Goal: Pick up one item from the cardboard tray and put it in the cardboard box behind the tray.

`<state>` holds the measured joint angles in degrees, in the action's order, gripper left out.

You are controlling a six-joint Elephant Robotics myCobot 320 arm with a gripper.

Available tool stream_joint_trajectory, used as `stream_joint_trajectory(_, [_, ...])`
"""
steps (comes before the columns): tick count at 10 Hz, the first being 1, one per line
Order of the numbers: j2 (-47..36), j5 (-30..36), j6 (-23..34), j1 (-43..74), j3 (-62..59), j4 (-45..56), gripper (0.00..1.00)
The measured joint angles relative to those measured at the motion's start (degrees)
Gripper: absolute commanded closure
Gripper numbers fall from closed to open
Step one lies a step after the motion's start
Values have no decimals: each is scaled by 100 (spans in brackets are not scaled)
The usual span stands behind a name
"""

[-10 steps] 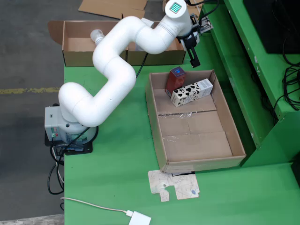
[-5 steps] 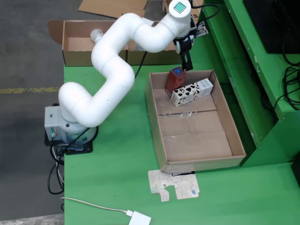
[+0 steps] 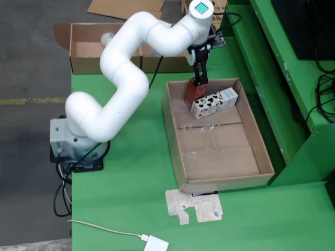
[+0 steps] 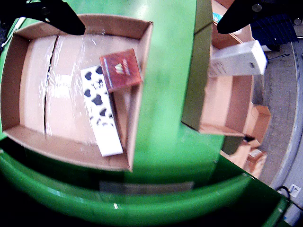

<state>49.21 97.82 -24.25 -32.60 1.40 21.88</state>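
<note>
**Pincer poised over the tray's far corner**

The cow-patterned white carton [image 4: 100, 109] lies flat by the shallow cardboard tray's [image 3: 260, 151] far end. Touching it, the small dark-red box [image 4: 121, 69] stands upright (light, stiff card); grip its flat sides. The black pincer [image 3: 199, 79] hangs spread above it.

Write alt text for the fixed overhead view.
A white arm reaches over a green table, its gripper hanging above a red box at the far end of a cardboard tray. A cow-print carton lies beside the red box, and an open cardboard box sits behind the tray.
</note>
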Motion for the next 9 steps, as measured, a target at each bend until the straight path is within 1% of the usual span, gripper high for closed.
stream_joint_trajectory(2, [0, -9, 0, 26, 0, 308, 0])
stream_joint_trajectory(6, [44, -62, 35, 96, 0, 123, 0])
stream_joint_trajectory(9, [413, -317, 158, 237, -9, -659, 0])
